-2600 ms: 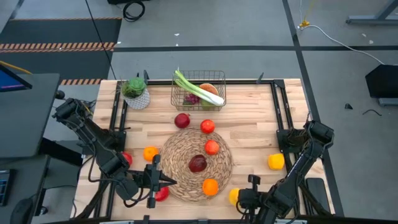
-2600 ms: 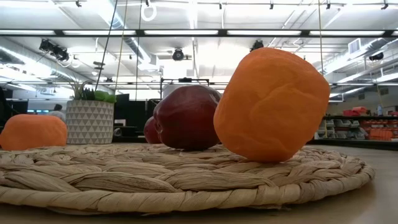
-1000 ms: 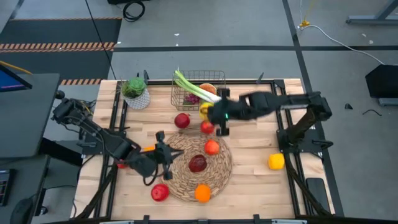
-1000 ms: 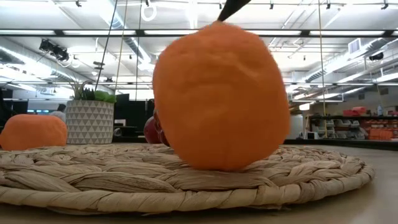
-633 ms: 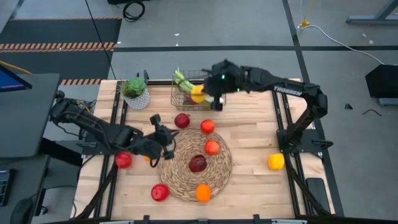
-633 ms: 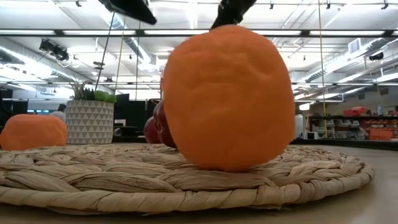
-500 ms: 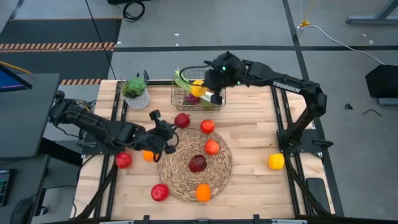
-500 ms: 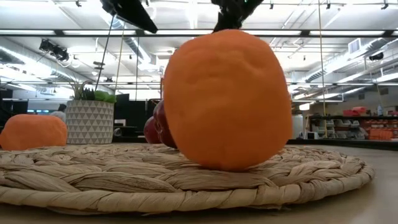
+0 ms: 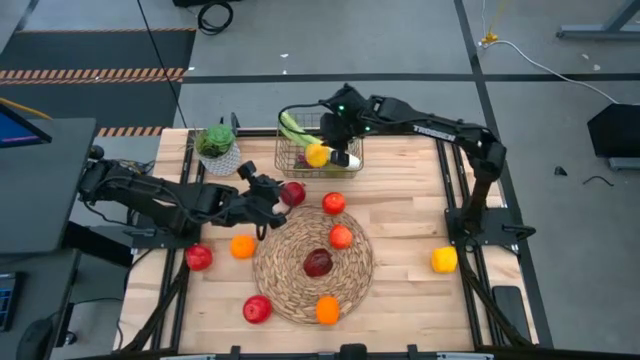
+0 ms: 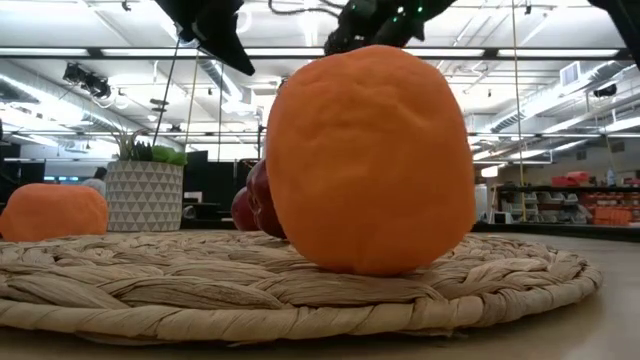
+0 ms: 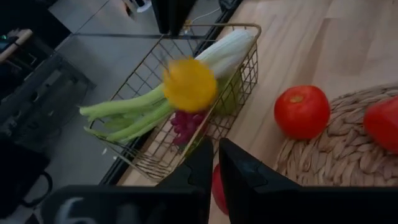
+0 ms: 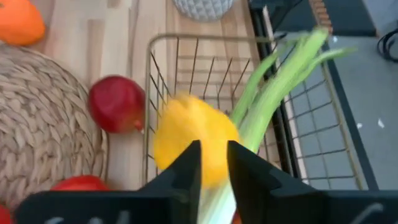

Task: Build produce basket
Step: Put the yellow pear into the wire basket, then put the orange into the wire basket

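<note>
Basket [image 9: 320,143] at table's far edge, leek [image 9: 300,135] and grapes [image 11: 188,121] inside. Lemon [image 9: 317,154] blurred over the basket, just under right gripper [image 9: 338,128], fingers narrowly parted, not gripping. Left gripper [image 9: 275,196] beside a red apple [image 9: 293,193] near the mat [image 9: 290,290], fingers nearly together, empty

Light wood table [image 9: 410,215]: round woven mat [image 9: 290,278] centre, wire basket [image 9: 288,158] & white plant pot [image 9: 224,160] top; loose fruit beside mat, yellow one [image 9: 443,260] at right
</note>
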{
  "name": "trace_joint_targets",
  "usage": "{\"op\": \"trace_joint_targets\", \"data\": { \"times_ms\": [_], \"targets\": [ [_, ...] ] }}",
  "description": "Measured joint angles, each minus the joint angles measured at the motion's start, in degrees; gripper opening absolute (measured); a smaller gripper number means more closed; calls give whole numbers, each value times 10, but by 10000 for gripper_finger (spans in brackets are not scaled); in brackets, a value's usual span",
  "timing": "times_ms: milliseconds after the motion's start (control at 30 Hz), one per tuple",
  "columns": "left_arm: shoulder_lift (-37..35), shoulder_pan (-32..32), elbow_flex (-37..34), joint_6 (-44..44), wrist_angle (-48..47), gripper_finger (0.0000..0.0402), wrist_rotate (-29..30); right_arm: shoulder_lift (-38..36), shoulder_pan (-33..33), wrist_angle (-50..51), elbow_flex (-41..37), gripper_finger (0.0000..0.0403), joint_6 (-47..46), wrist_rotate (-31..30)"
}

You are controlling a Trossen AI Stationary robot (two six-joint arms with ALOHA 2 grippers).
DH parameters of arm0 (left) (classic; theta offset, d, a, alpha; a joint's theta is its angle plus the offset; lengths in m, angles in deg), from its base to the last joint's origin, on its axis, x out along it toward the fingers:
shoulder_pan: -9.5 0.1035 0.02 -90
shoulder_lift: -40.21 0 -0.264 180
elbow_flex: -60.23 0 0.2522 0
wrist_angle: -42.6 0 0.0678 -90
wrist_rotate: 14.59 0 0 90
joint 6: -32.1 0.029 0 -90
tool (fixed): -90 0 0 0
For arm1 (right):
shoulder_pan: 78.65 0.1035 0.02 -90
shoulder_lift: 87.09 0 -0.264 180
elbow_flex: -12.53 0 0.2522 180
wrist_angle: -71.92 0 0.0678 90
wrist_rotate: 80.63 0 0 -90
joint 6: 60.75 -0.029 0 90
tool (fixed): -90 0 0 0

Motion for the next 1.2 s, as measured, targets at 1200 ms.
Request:
{"op": "trace_joint_targets", "data": {
  "times_ms": [1200],
  "targets": [
    [63, -31, -1, -77, -4, 41, -108, -65, 234, 125, -158, 208, -177, 30]
  ]
}}
